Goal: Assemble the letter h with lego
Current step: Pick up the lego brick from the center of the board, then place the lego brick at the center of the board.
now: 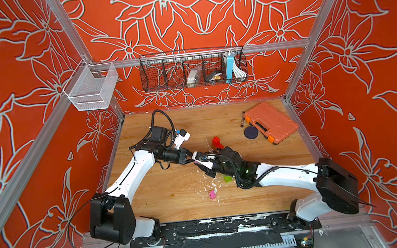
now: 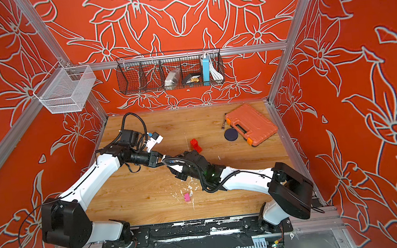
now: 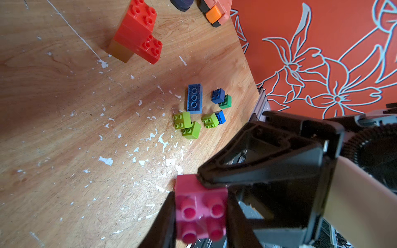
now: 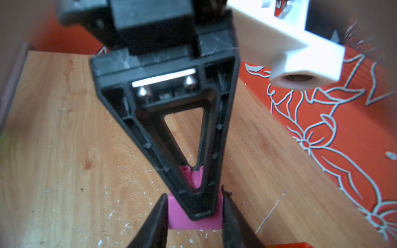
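Note:
A pink brick hangs above the table where the two arms meet. My left gripper is shut on it, studs facing the camera. My right gripper flanks the same pink brick, both fingers flush on its sides. In both top views the arms hide this brick. A stepped stack of red bricks stands on a brown one just behind the grippers. Blue, dark green and lime bricks lie in a loose cluster. A second pink brick and a lime brick lie nearer the front.
An orange tool case lies at the back right with a dark round disc beside it. A black wire basket hangs on the back rail and a white mesh basket on the left side wall. White flecks dot the wooden tabletop.

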Motion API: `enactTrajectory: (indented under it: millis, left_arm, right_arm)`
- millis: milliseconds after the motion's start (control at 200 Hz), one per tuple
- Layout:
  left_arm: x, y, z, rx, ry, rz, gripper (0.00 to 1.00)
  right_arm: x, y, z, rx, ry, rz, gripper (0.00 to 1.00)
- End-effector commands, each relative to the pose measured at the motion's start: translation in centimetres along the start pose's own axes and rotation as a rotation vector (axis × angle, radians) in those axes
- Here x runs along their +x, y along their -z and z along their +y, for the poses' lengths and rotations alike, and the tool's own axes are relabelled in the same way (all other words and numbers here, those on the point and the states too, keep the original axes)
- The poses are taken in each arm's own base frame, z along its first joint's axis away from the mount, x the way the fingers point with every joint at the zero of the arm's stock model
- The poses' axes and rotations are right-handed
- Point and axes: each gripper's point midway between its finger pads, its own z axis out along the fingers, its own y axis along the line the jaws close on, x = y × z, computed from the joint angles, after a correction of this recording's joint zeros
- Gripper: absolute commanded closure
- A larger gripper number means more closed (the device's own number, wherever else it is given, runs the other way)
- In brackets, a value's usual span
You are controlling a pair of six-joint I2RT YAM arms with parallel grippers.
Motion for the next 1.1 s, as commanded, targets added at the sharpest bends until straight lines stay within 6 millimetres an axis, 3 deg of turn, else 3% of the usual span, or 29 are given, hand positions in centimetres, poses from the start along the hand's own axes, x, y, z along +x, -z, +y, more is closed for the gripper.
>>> enactTrajectory:
  millis: [0,80,230,350,450,580,726,961,1096]
  left_arm:
    - [0.1,-0.5,0.9,-0.027,-0.02,0.025,0.74]
    - [0.4,-0.8,3.0,-0.117,-0.047,0.041,0.74]
    - [0.5,-1.1,8.6,-0.359,-0.093,0.063,0.72]
    - [1.0,-2.0,12.6,-0.544,-0.153,0.116,0.72]
    - [2.1,-3.4,14.4,-0.622,-0.181,0.174,0.72]
    - [2.9,-4.5,15.4,-0.626,-0.155,0.186,0.68]
    - [3.5,-4.9,15.9,-0.631,-0.143,0.215,0.62]
    - [3.5,-5.0,14.9,-0.573,-0.125,0.228,0.45]
    - [2.9,-3.9,13.7,-0.542,-0.113,0.2,0.41]
  right_arm:
    - [0.7,1.1,0.2,0.005,-0.008,0.019,0.36]
    - [3.1,1.6,1.5,-0.053,-0.001,0.103,0.3]
    - [7.8,3.0,4.9,-0.226,0.0,0.281,0.29]
    - [9.7,4.0,7.4,-0.369,-0.014,0.367,0.29]
    - [11.4,4.6,8.7,-0.46,0.009,0.457,0.29]
    - [13.7,5.6,10.3,-0.601,0.074,0.571,0.3]
    - [13.8,5.5,10.9,-0.644,0.07,0.58,0.3]
    - [14.3,5.2,12.0,-0.717,0.039,0.61,0.34]
    - [14.8,4.8,12.1,-0.712,0.031,0.621,0.45]
